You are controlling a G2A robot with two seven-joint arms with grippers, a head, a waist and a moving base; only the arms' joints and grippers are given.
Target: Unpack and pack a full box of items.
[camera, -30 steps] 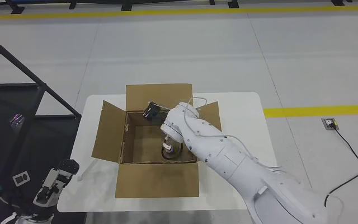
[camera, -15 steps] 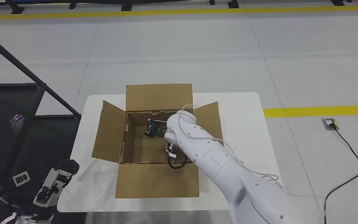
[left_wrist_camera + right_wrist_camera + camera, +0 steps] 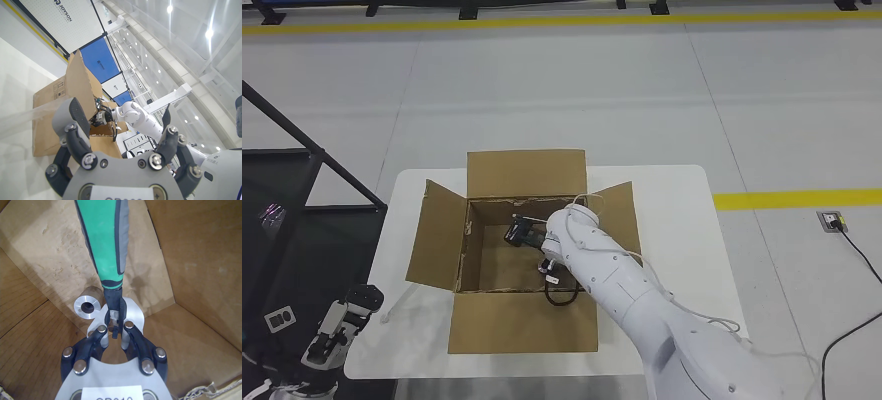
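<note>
Lowering further into the open brown cardboard box [image 3: 527, 170], your right gripper [image 3: 114, 324] is clamping the green-and-grey-handled tool [image 3: 105, 247], apparently packing it beside the aluminium cylinder [image 3: 88, 306]

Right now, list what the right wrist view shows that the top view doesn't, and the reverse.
Right wrist view adds: the right end effector shut on a green-handled tool, with a metal cylinder and a flat metal plate on the floor below. Top view adds: the white table, the flaps folded outward on all four sides, and the yellow floor line. Both share the cardboard box interior with the right end effector inside it.
</note>
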